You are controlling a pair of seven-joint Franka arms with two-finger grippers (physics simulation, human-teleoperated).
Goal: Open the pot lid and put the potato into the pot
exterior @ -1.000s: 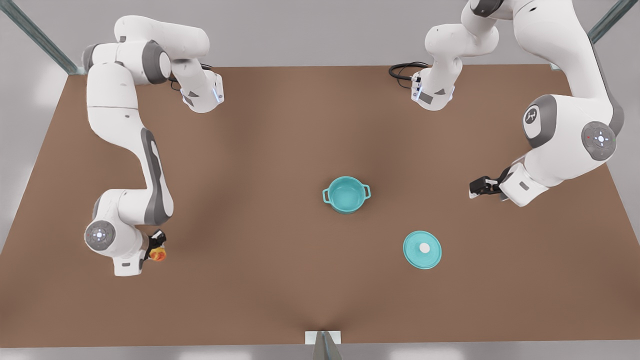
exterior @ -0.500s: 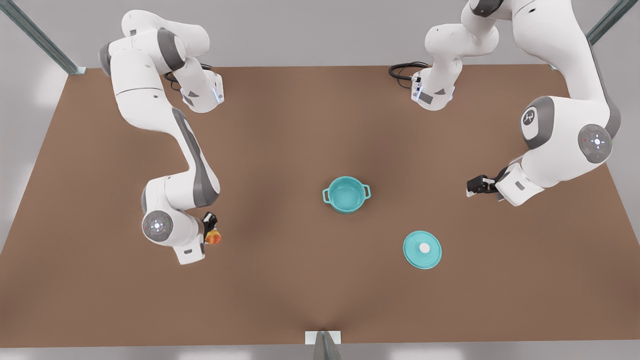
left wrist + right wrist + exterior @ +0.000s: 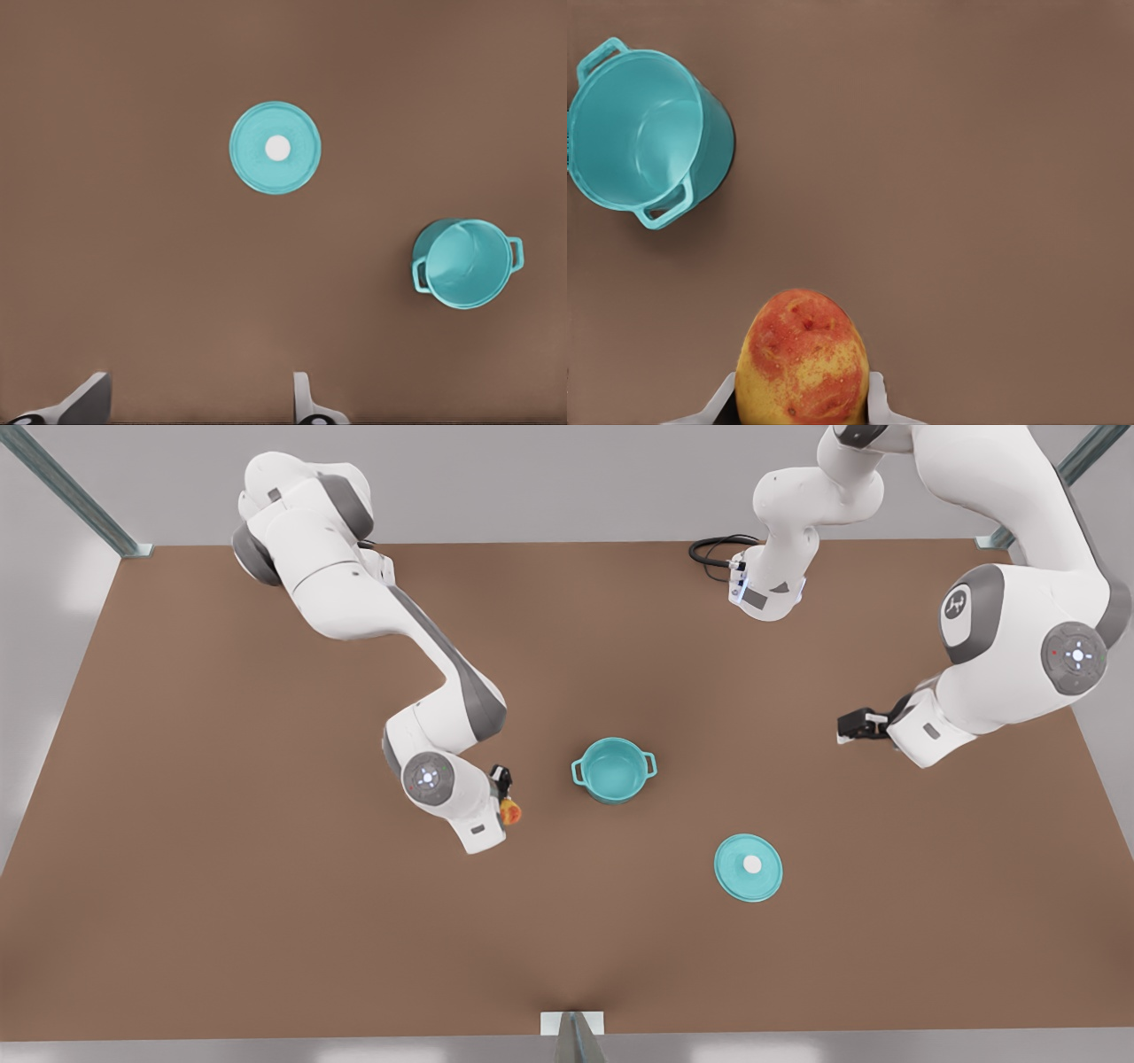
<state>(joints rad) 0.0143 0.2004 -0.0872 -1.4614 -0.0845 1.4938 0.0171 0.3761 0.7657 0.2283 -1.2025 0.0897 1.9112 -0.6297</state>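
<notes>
A wide brown tabletop carries the scene, seen from above. At the centre of the front view stands a small round teal pot with two loop handles, open and empty. Lower right of it, well apart, the flat round teal pot lid with a white knob at its centre lies on the tabletop.

The right gripper is just to the front view's left of the pot, and its fingers are closed around a small roundish potato, yellow with orange-red patches. In the right wrist view the potato sits between the fingers, with the pot off toward the upper left of the frame, so the load is near the pot but not above it.

The left gripper waits at the front view's right edge, well away from the pot. In the left wrist view its fingers stand wide apart and hold nothing.

The lid is already off, so the step in hand looks like carrying the potato over the pot. To do it well, the right gripper should probably travel high enough to clear the near loop handle, centre the potato over the opening, lower it a little, and only then release, so it drops inside rather than striking the rim.
</notes>
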